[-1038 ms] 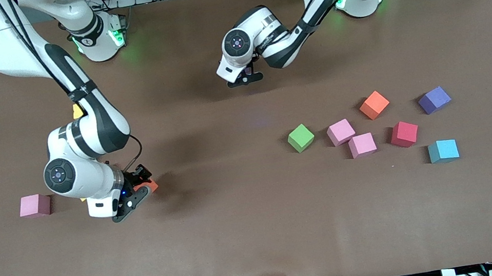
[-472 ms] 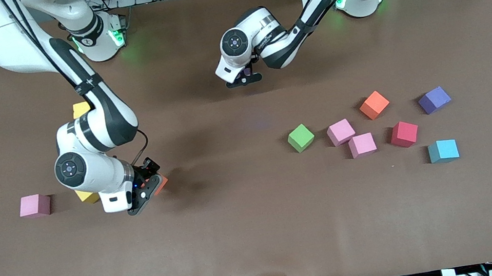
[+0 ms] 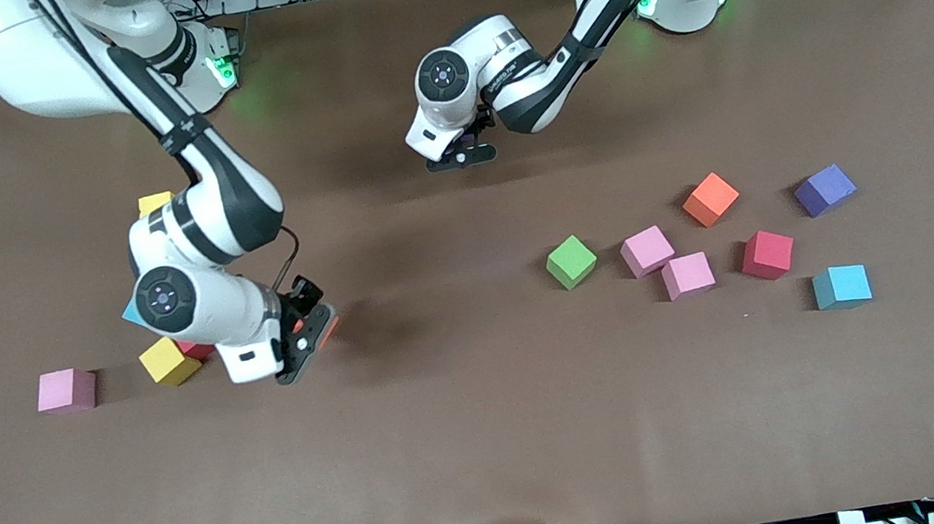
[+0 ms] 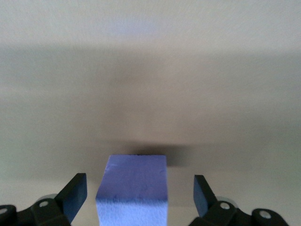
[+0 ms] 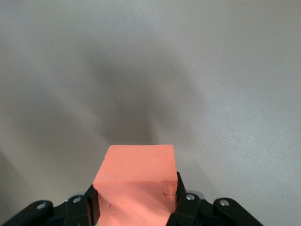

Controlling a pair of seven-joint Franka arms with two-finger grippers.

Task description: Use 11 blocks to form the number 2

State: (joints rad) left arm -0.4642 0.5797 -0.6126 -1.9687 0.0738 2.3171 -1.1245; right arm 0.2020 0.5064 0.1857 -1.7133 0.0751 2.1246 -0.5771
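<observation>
Left gripper (image 4: 136, 195) apart around purple block (image 4: 134, 188), right gripper (image 5: 136, 202) clamped on orange block (image 5: 136, 183)

Seven blocks (image 3: 689, 274) cluster toward left arm's end

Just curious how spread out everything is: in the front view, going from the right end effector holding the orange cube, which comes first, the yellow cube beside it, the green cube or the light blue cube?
From the right end effector:
1. Yellow cube, beside the right arm.
2. Green cube, mid-table, toward the left arm's end.
3. Light blue cube, closest to the left arm's end of the table.
</observation>
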